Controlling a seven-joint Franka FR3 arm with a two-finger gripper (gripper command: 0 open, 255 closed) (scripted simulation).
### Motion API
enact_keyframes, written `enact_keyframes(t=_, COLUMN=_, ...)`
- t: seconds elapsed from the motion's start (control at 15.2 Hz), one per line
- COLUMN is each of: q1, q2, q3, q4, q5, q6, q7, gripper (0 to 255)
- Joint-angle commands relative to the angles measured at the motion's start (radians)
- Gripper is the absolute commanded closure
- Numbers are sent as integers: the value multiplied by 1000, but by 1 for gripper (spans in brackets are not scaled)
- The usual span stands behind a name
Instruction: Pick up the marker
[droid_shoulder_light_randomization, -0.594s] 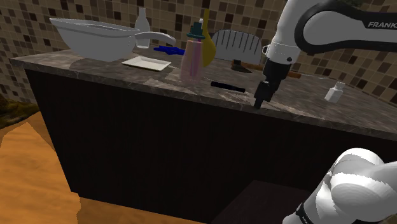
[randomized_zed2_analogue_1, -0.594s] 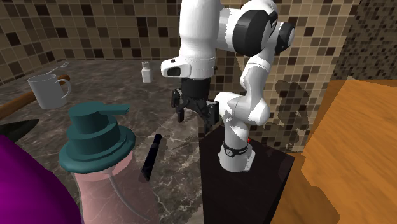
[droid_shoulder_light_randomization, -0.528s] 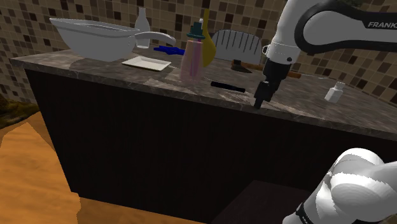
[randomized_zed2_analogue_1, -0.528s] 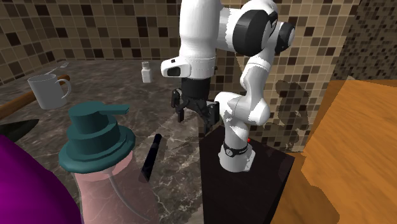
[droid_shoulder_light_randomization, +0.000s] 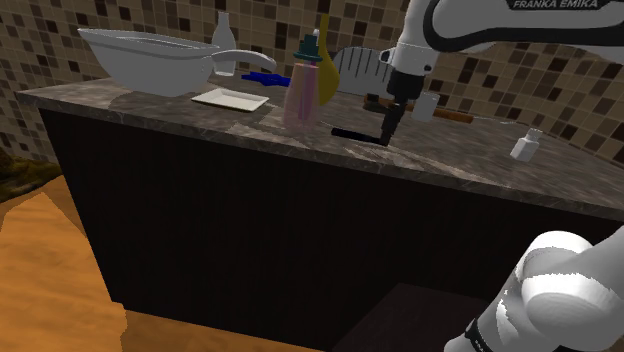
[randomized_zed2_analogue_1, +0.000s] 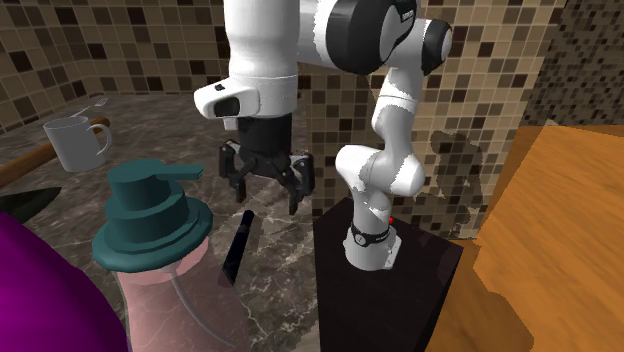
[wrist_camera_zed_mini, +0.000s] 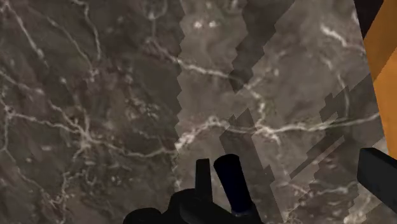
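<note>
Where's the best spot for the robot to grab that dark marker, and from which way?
Probably mid-barrel on the marker, coming down from above. It lies flat on the counter, long and thin, so the open end effector can close across its narrow width.

Marker (wrist_camera_zed_mini: 233, 184) cut off at wrist view's edge, one end behind tool (droid_shoulder_light_randomization: 385, 136) in shoulder view

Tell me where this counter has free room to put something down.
Free: the counter stretch between the marker and the small white bottle, and the front edge before the white plate. Crowded: from the bowl to the pink dispenser.
</note>
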Motion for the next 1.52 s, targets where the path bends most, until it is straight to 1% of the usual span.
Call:
enact_keyframes(t=0.0, q1=21, q2=79, q3=-18, q4=87, q5=0, q6=-6, q7=-97, gripper=0)
enact_keyframes(t=0.2, q1=49, q2=194, q3=-35, q4=225, q5=9, q6=-27, q7=-228, gripper=0)
enact_keyframes(t=0.26, q1=54, q2=215, q3=-37, q4=252, q5=12, q6=-32, q7=-252, gripper=0)
enact_keyframes(t=0.73, q1=52, q2=202, q3=-37, q4=144, q5=10, q6=63, q7=-249, gripper=0)
enact_keyframes(t=0.86, q1=52, q2=201, q3=-38, q4=135, q5=10, q6=71, q7=-248, gripper=0)
enact_keyframes(t=0.92, q1=52, q2=203, q3=-37, q4=137, q5=10, q6=71, q7=-248, gripper=255)
enact_keyframes(t=1.45, q1=52, q2=203, q3=-38, q4=137, q5=10, q6=70, q7=-248, gripper=255)
